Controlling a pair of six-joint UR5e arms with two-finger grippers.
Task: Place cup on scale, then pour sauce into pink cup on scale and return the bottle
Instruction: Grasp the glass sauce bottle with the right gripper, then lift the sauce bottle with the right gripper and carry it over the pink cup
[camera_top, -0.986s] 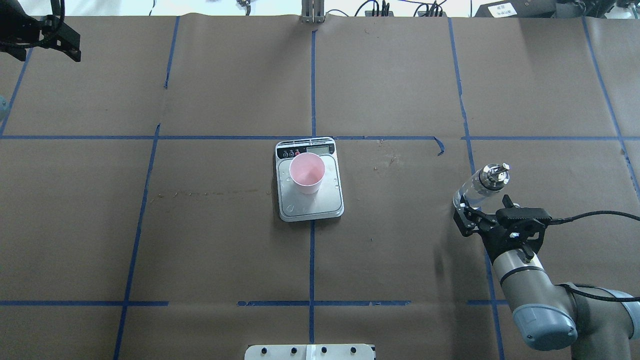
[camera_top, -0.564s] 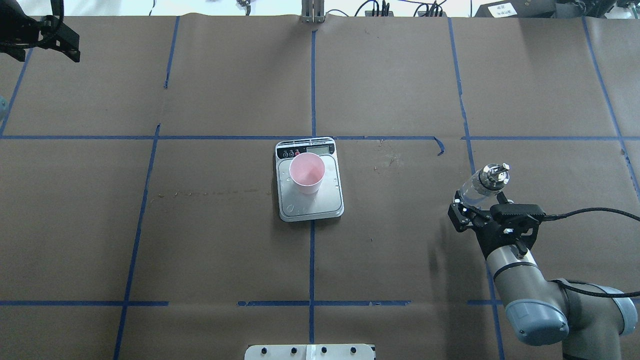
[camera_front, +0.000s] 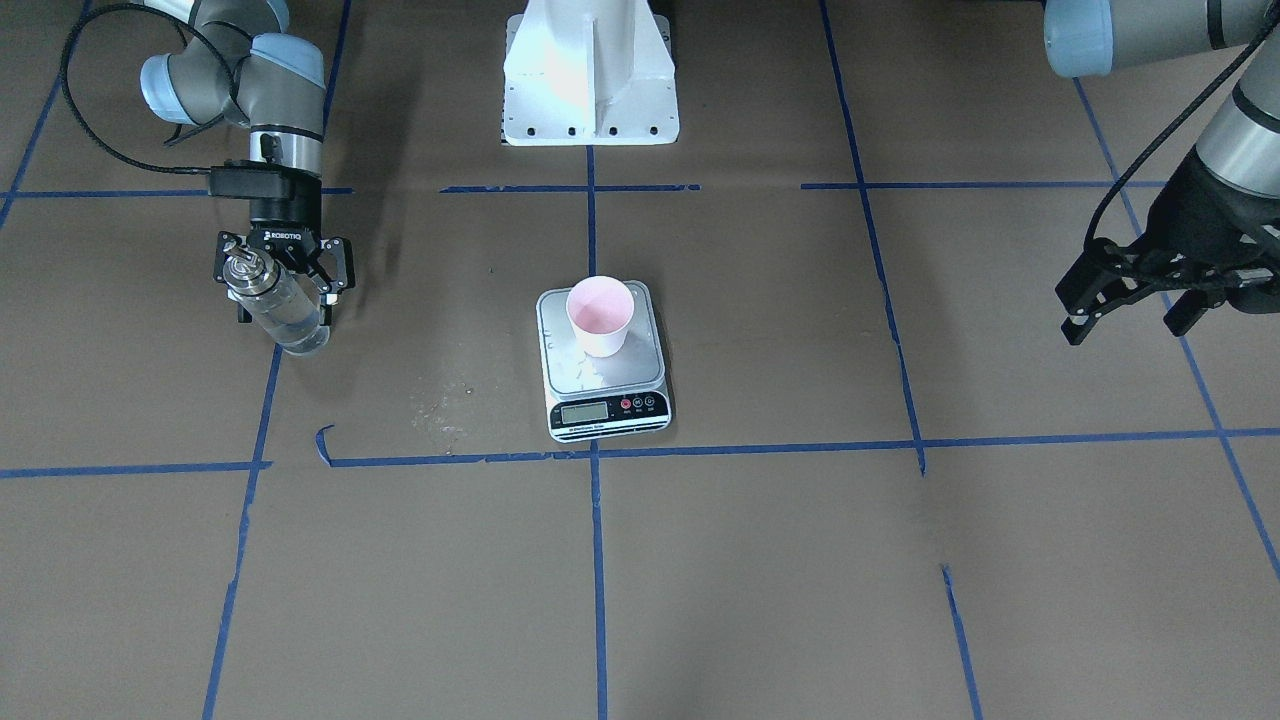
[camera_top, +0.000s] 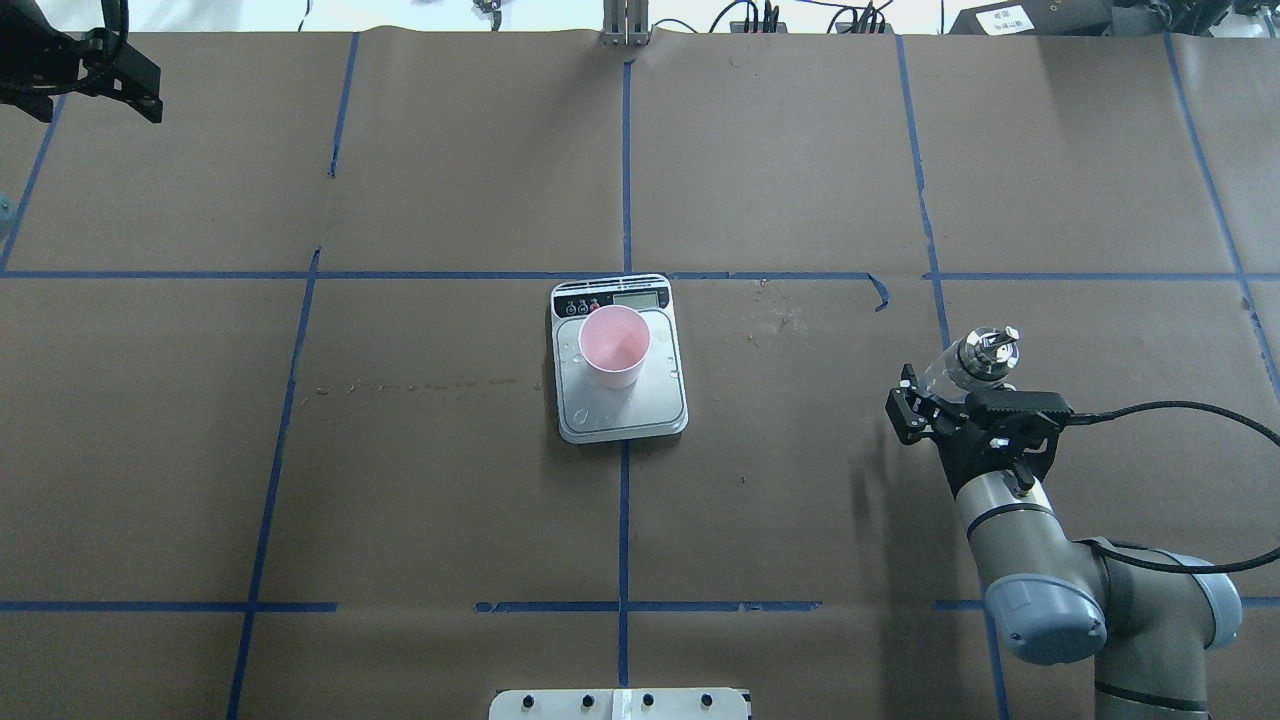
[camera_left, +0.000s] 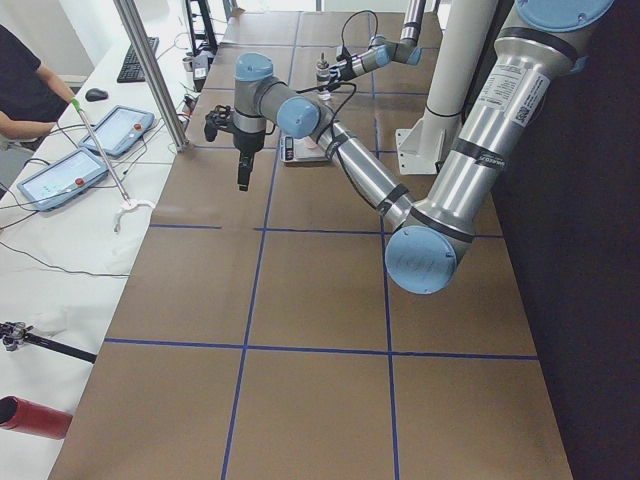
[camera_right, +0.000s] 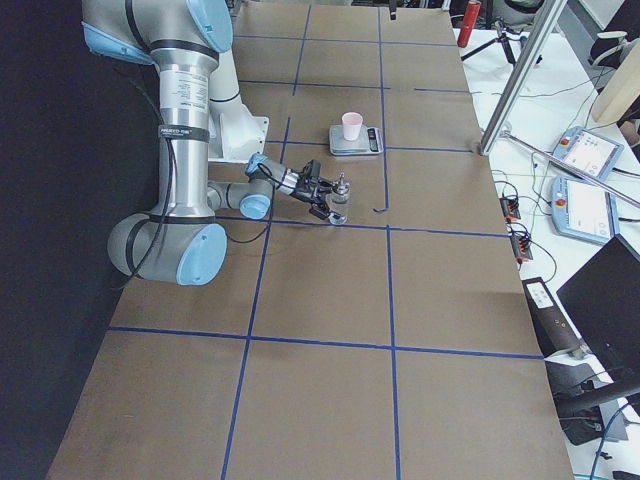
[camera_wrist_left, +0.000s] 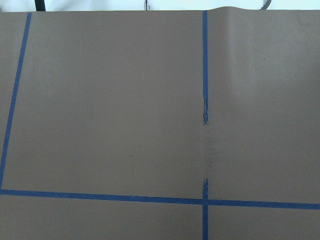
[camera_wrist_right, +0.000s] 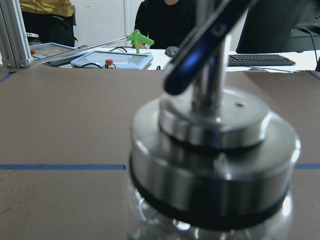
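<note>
The pink cup (camera_top: 614, 345) stands upright on the silver scale (camera_top: 625, 412) at the table's centre; both also show in the front view, cup (camera_front: 600, 315) on scale (camera_front: 612, 378). The clear bottle (camera_top: 975, 358) with its silver cap stands on the table at the right, with clear sauce inside (camera_front: 285, 315). My right gripper (camera_front: 283, 280) is open, its fingers spread on either side of the bottle's upper body. The cap (camera_wrist_right: 212, 150) fills the right wrist view. My left gripper (camera_front: 1125, 300) is open and empty, far off at the table's left rear.
The white robot pedestal (camera_front: 590, 75) stands at the table's near edge. Blue tape lines (camera_top: 625, 500) cross the brown paper. A pale stain (camera_front: 440, 405) lies between scale and bottle. Operators' tablets (camera_right: 585, 205) lie beyond the far edge.
My right arm and gripper have shifted left and a little farther across the table beside the bottle. The bottle, cup, scale and left gripper have not moved.
</note>
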